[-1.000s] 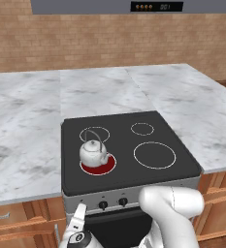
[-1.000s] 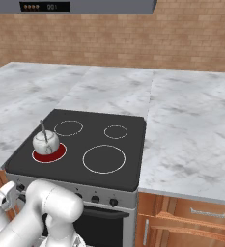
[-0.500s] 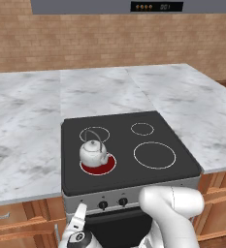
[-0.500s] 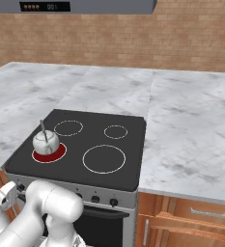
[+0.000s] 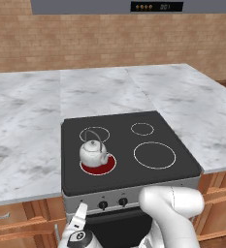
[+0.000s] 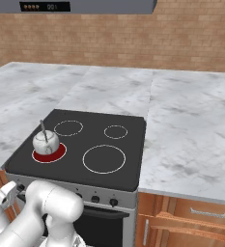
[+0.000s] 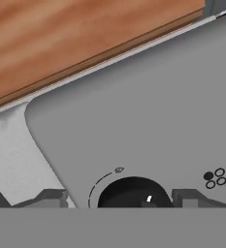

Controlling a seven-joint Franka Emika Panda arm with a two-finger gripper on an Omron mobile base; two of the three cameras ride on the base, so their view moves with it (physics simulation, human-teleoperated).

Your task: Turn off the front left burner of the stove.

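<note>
Fingers [image 7: 141,197] straddle small black round knob [image 7: 134,193] on grey metal stove [image 5: 129,145] front panel, parted around it; contact unclear. Front left burner [image 5: 99,164], red-glowing ring under white metal kettle [image 5: 93,152], sits near-left on black glass. Centre the knob, close squarely, then rotate.

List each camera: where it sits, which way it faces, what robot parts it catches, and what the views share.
Left base view: behind the arm's left, facing forward and down at the stove; white arm at lower right, gripper low by the front panel.
Right base view: behind its right, same stove; arm at lower left.
Hand view: on the hand, facing the grey panel and a black knob; finger tips at bottom.
Both base views share the kettle on the red front left burner.
</note>
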